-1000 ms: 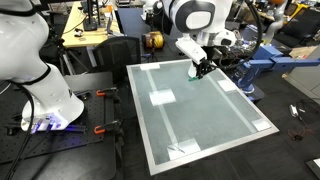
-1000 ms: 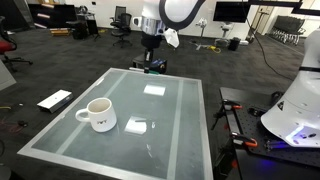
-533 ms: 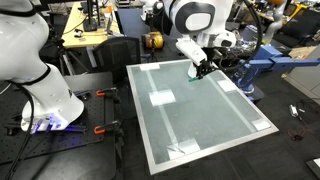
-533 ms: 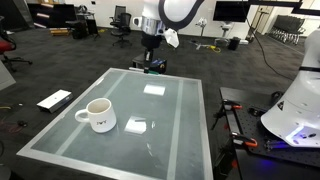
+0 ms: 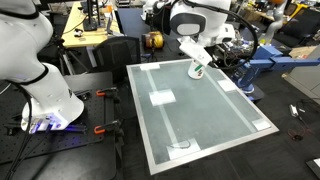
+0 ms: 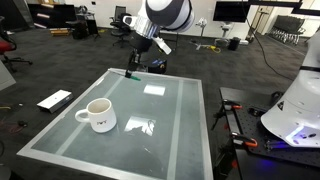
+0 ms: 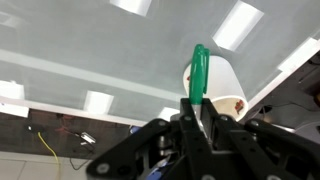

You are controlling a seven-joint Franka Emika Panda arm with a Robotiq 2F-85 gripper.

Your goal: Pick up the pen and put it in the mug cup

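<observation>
In the wrist view my gripper (image 7: 197, 108) is shut on the green pen (image 7: 198, 68), which sticks out upright between the fingers. The white mug cup (image 7: 226, 84) with a dark reddish mark lies just beyond the pen's tip. In an exterior view the mug (image 6: 98, 114) stands at the near left of the glassy table (image 6: 175, 120). My gripper (image 6: 130, 72) hangs over the table's far left part, close to the mug. In an exterior view the gripper (image 5: 197, 70) is over the far edge. The pen can be made out in both exterior views.
White reflections of lights show on the table top. A flat white box (image 6: 54, 99) lies on the floor beside the table. A large white robot base (image 5: 40, 90) and a blue stand (image 5: 262, 68) flank the table.
The arm has swung and the wrist has turned. The gripper has moved from the far middle edge towards the mug's side of the table, still holding the pen.
</observation>
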